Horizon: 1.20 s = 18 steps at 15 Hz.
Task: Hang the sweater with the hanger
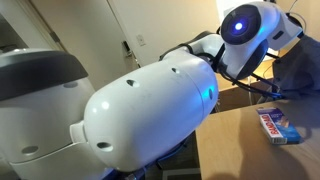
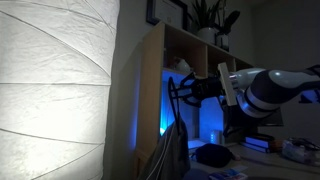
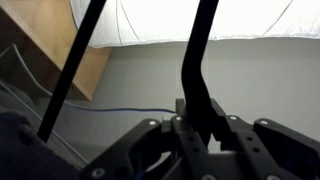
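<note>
In the wrist view my gripper (image 3: 197,108) is shut on a black bar of the hanger (image 3: 200,50). A second black bar of the hanger (image 3: 75,65) slants up at the left. In an exterior view my gripper (image 2: 187,92) holds the hanger in front of a wooden shelf (image 2: 150,70), and the dark sweater (image 2: 175,148) hangs down below it. In an exterior view the wrist with its blue light (image 1: 240,26) is at the upper right, next to dark fabric (image 1: 302,70); the fingers are hidden there.
A big white paper lamp (image 2: 55,90) fills the left. The shelf glows blue inside and carries a plant (image 2: 210,18). A wooden table (image 1: 235,145) holds a red and blue box (image 1: 278,125). A blue cable (image 3: 125,110) lies below.
</note>
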{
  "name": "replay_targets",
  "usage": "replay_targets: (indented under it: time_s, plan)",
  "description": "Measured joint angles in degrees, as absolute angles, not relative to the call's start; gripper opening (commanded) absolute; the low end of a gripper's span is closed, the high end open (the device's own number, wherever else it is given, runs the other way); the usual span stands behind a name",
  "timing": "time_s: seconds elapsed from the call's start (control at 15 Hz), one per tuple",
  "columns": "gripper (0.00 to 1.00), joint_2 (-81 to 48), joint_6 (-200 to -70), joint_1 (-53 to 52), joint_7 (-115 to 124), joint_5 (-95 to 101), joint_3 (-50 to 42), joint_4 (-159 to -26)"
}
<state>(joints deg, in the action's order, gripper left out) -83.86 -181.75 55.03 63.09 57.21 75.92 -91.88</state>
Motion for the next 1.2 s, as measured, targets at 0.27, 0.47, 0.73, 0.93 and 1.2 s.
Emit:
replay_targets:
  time_s: [0.27,0.47,0.73,0.93,1.2]
  plan:
    - [0.06,-84.1,-180.7,56.9,56.2,44.0,79.1,-99.0]
    - [0.07,-84.1,-180.0,59.5,47.5,29.4,84.5,-105.6]
    - [0.07,-84.0,-174.7,61.8,37.9,10.1,92.8,-108.8]
    - [0.06,-83.9,-167.2,62.6,31.5,-4.2,97.4,-106.6]
    - [0.06,-83.9,-161.1,62.8,21.5,-22.1,95.7,-101.7]
